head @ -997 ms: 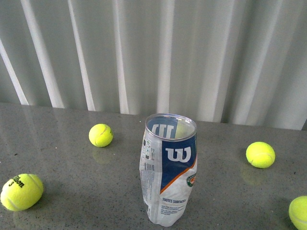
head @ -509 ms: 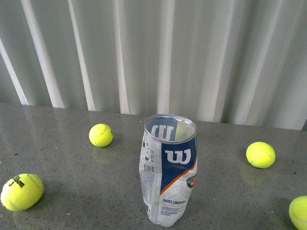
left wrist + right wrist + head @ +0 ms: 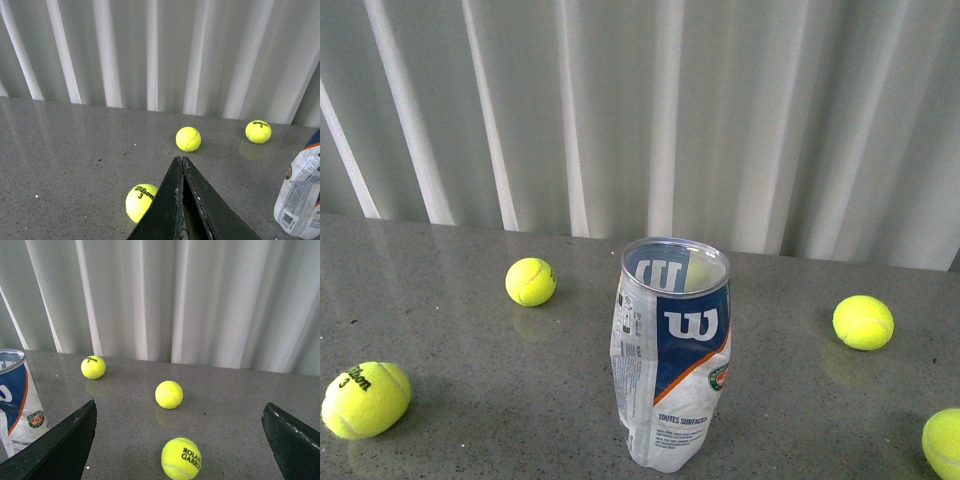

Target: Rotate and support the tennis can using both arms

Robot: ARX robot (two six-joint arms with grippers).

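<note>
White curtain folds hung behind a grey speckled stone table (image 3: 470, 400), and on that table stood the tall clear plastic tennis can (image 3: 672, 355) with its silver rim, blue, white and orange label and white W. It stood upright with its open mouth at the top, so its long line ran straight up and down, though its lower part looked crumpled. Nothing was touching it, and neither arm showed in the front view. The black left gripper (image 3: 181, 165) had its two fingers pressed together into one point, holding nothing. From that arm's camera the can (image 3: 300, 200) sat off to one side of the fingers, not in front of them. The black right gripper (image 3: 180, 440) had its fingers spread wide apart, also holding nothing, and the can (image 3: 20, 400) stood just outside one finger (image 3: 60, 445), not between them. Yellow-green fuzzy tennis balls (image 3: 530, 282) lay about on the table, well apart from the can. I think the right gripper looked more ready, since it was already spread, but it would have to swing sideways toward the can first.
</note>
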